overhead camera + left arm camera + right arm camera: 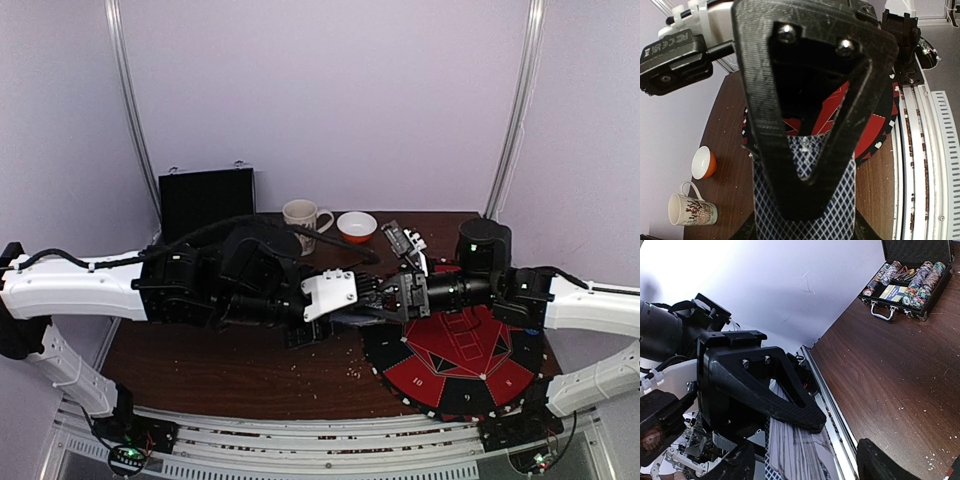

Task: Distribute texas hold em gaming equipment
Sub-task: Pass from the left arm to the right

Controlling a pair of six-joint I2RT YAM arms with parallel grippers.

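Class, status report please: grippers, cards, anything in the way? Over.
Left gripper shut on cards. Right gripper open, jaws either side of same cards. Mug, bowl off to the side.

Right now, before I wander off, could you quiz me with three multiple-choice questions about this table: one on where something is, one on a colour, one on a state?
1. Where does the mug stand?
A. Beside the orange-and-white bowl
B. On the floor
C. On a shelf

2. What colours is the round mat?
A. Green and white
B. Red and black
C. Blue and yellow

3. How is the black case?
A. Shut
B. Upside down
C. Open

Answers:
1 A: the two stand side by side at the back.
2 B: it shows red panels on black.
3 C: its lid is up and chips show inside.
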